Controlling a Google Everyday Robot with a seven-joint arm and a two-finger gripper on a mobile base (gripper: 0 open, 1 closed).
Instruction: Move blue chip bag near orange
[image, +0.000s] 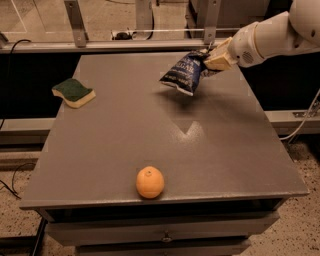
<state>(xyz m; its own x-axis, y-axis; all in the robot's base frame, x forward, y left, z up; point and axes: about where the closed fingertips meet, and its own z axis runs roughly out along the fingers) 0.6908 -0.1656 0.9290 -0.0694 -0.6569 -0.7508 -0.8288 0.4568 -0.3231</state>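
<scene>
1. Up at 1 o'clock over the flat grey table (150, 130), the beige two-finger gripper (209, 61) on the white robot arm (270, 37) is clamped on the top edge of the crinkly dark navy blue chip bag with white lettering (182, 75).
2. The bag hangs tilted, clear of the tabletop, its shadow just below it.
3. At 6 o'clock, close to the front edge, sits the small round orange (150, 182), well apart from the bag.
4. At 10 o'clock lies a green-and-yellow sponge (73, 92), near the left edge.
</scene>
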